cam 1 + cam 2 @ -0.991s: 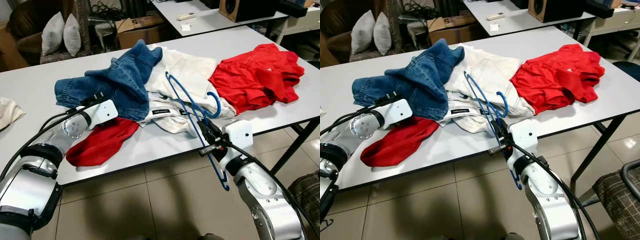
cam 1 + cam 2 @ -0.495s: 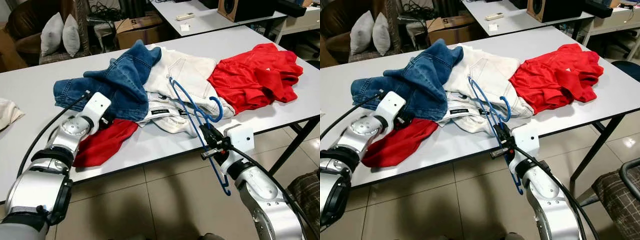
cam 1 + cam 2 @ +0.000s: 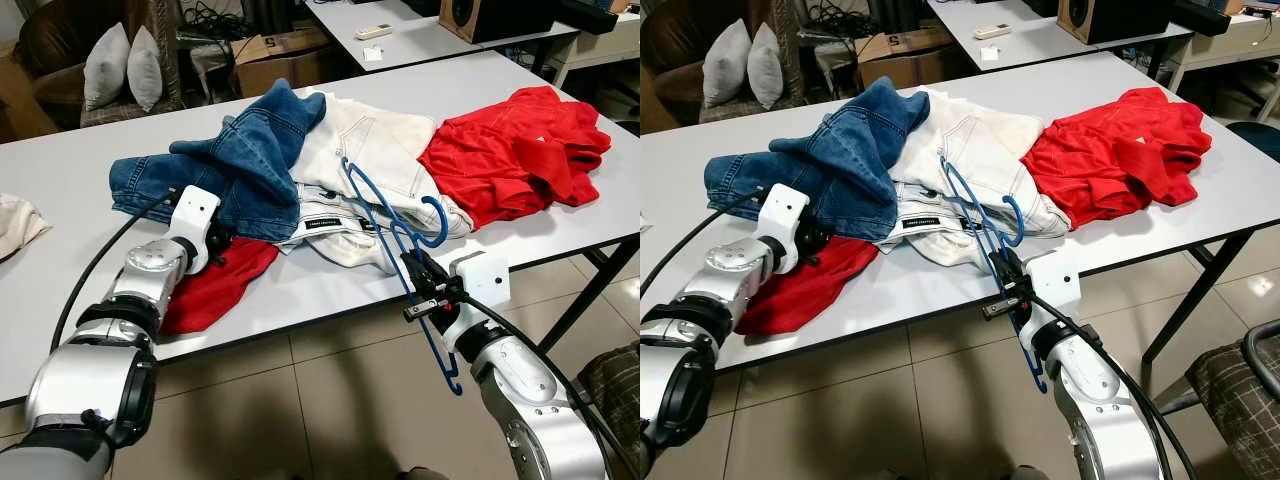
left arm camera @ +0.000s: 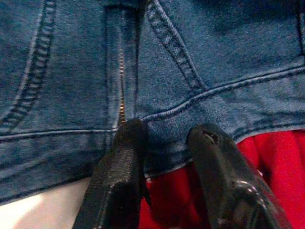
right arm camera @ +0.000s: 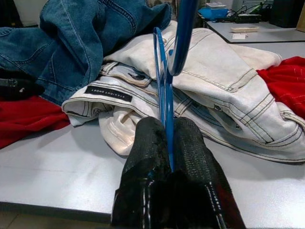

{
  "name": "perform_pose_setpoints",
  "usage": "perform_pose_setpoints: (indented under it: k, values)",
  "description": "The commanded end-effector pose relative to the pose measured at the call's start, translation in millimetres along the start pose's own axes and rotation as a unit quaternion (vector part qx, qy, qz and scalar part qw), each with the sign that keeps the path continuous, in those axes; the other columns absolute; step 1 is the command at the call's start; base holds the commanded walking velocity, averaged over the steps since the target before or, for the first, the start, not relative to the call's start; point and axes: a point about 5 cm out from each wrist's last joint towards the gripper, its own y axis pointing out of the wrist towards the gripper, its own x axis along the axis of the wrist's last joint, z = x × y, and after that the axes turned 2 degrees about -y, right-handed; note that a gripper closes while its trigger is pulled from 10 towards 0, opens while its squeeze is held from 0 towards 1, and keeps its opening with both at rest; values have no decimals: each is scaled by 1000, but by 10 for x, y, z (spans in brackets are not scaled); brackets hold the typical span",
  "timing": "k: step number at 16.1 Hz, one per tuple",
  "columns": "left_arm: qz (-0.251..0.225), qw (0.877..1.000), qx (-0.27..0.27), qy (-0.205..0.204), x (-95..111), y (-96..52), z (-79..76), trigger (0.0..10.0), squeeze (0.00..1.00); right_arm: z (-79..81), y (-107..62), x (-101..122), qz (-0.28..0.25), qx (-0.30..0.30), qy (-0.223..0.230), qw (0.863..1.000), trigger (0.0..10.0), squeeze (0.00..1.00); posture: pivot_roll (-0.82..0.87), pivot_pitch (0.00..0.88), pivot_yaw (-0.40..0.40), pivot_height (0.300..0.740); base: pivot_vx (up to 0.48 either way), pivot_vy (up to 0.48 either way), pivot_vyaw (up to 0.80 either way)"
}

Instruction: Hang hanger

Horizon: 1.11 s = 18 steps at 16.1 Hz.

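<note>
since the right gripper point(image 3: 418, 283) has its jaws pinching the blue hanger point(image 3: 392, 224), it looks light and stiff. thin slick wire though, might twist. left gripper point(image 4: 167, 143), jaws spread, sits at the jeans point(image 3: 232, 160).

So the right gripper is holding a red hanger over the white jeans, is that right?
Not quite: the hanger is blue, not red. The right wrist view shows the right gripper shut on its thin blue wire, in front of the white jeans.

Grey table point(image 3: 60, 230); tiled floor point(image 3: 300, 400); cushions point(image 3: 122, 65) behind.
</note>
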Motion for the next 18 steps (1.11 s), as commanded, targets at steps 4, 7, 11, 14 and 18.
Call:
perform_pose_setpoints:
  k: [4, 7, 11, 14, 18]
  values:
    - [7, 1000, 7, -9, 12, 34, -49, 0, 0, -11, 9, 23, -6, -7, 2, 1000, 10000, 0, -115, 0, 140, 740, 0, 0, 0]
    - [1, 999, 47, -24, 7, 23, 7, 0, 0, -23, 16, 19, -7, -11, -1, 1000, 10000, 0, -118, 0, 141, 740, 0, 0, 0]
    - [-31, 997, 65, -41, 103, 21, 44, 0, 0, -30, 45, 27, -11, -17, -5, 1000, 10000, 0, -117, 0, 146, 740, 0, 0, 0]
    - [-65, 998, 15, -9, 318, 17, 45, 0, 0, -66, 23, 90, -22, -24, -8, 999, 10000, 0, -118, 0, 149, 740, 0, 0, 0]
    - [-129, 984, -87, 82, 990, -183, 168, 0, 0, -135, -26, 104, -21, -20, -22, 999, 10000, 0, -103, 0, 136, 740, 0, 0, 0]
